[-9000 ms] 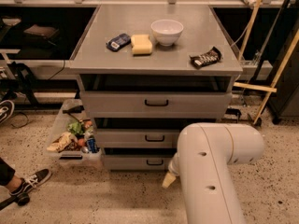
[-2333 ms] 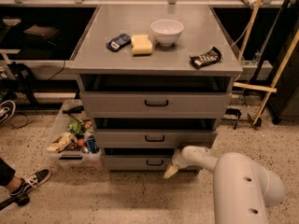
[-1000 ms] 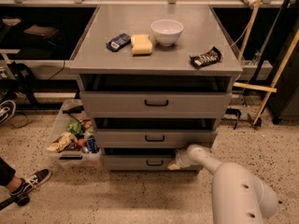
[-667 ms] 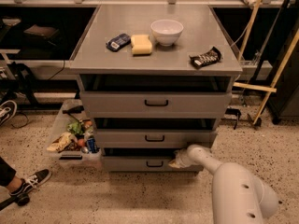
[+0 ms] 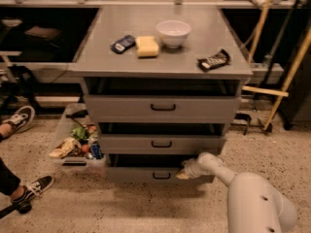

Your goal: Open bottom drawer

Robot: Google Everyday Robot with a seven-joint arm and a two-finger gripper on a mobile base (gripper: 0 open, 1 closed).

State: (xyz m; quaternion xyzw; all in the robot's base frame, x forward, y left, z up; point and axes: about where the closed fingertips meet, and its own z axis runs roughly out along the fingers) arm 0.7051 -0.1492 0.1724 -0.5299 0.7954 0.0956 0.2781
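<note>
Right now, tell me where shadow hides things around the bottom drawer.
Camera view: deep shadow fills the gap above the bottom drawer, hiding its inside; the gripper, on that front right of centre, is lit; the cabinet top is evenly lit, without glare.

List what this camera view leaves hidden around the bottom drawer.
Camera view:
- Pincer, at the front of the bottom drawer, right of its handle: whether it grips anything cannot be told from this angle.
- Drawer inside: dark, under the middle drawer.
- Person wearing the shoes: cut off by the left edge.
</note>
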